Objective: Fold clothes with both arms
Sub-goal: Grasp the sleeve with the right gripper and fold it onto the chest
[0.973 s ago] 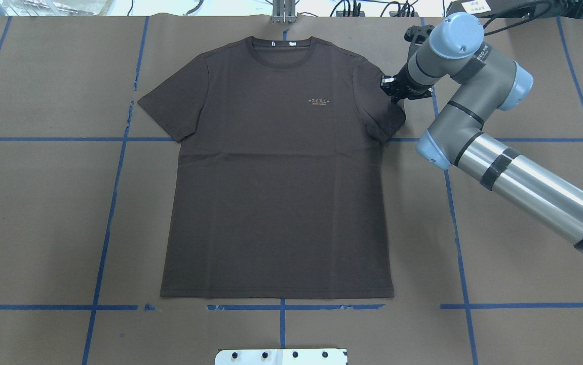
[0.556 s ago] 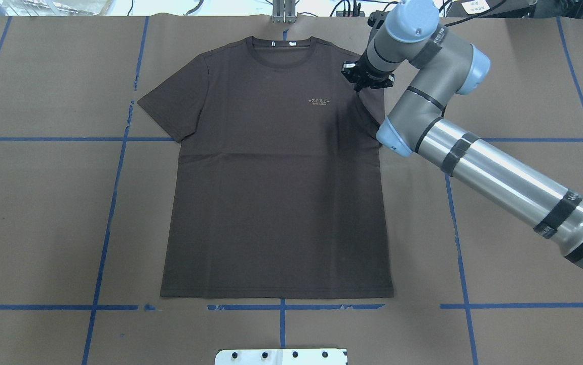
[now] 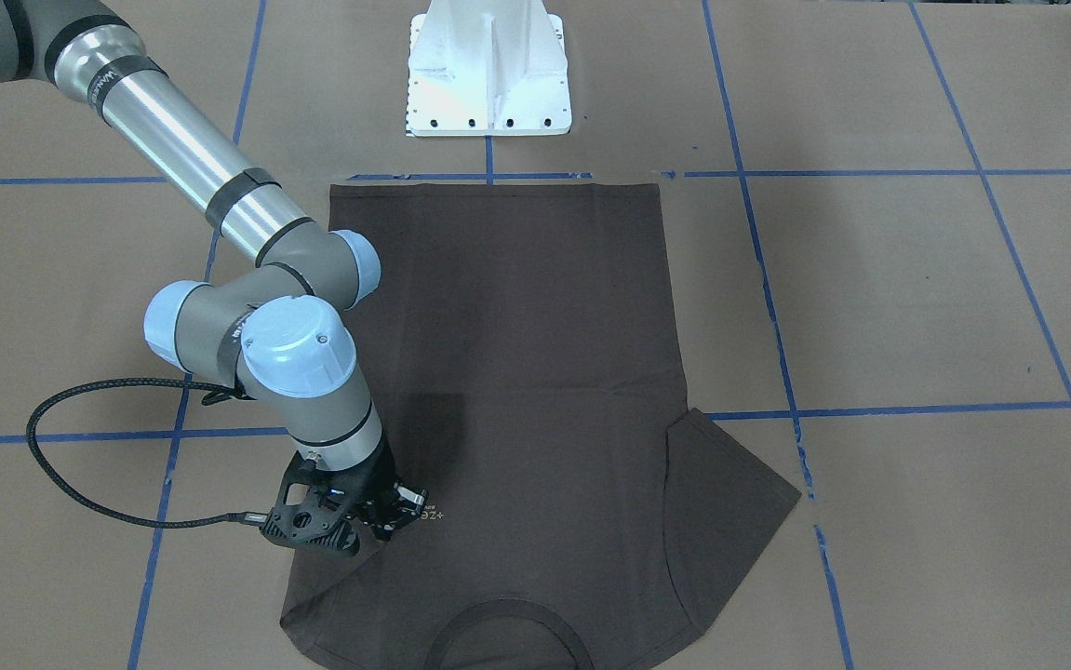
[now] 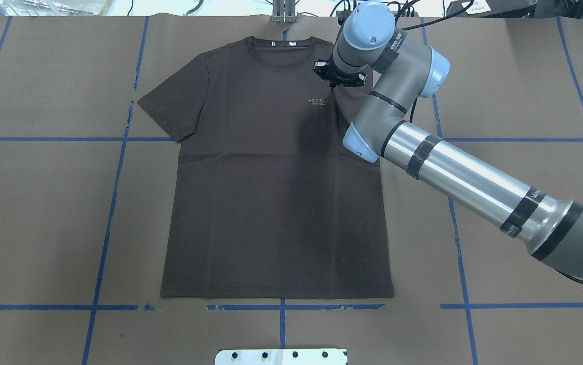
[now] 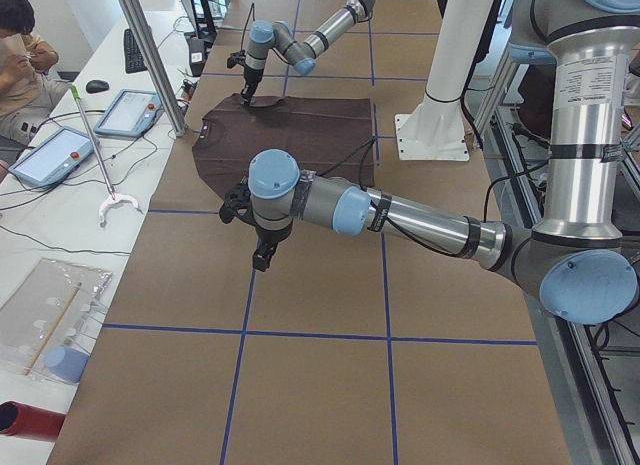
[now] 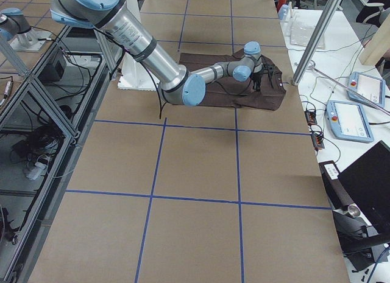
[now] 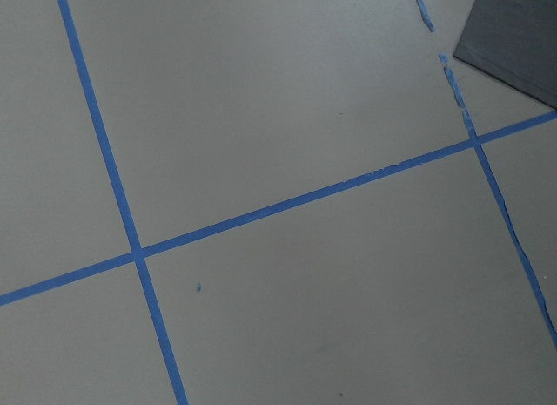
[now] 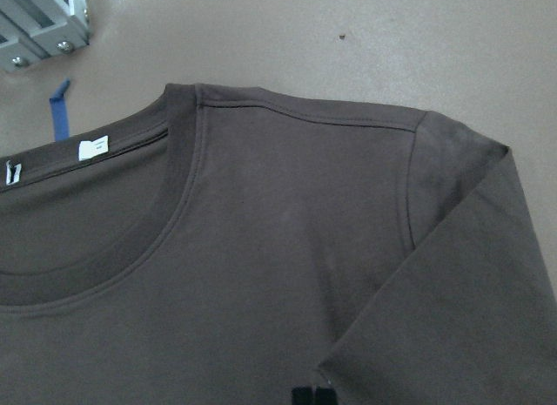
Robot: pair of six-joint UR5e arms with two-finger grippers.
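Note:
The dark brown T-shirt [image 4: 271, 203] lies flat, front up, collar [image 4: 281, 50] at the far side and pale logo [image 4: 319, 102] on the chest. My right gripper [image 4: 333, 85] is shut on the edge of its right sleeve and holds it folded inward over the chest, just beside the logo. The right wrist view shows the closed fingertips [image 8: 312, 396] on the folded sleeve [image 8: 452, 318]. The front-facing view shows this gripper [image 3: 386, 523] low on the shirt [image 3: 516, 326]. My left gripper [image 5: 260, 263] hovers over bare paper left of the shirt; I cannot tell whether it is open.
Brown paper with blue tape lines [image 4: 114, 203] covers the table. The white pedestal base [image 4: 281, 356] stands at the near edge. The right arm's black cable loop [image 3: 42, 437] hangs beside the shirt. A metal post [image 5: 150, 55] and tablets [image 5: 130, 110] stand past the far edge.
My right gripper has moved left from the shirt's right edge to beside the logo. It has drawn the right sleeve with it, folding it over the chest.

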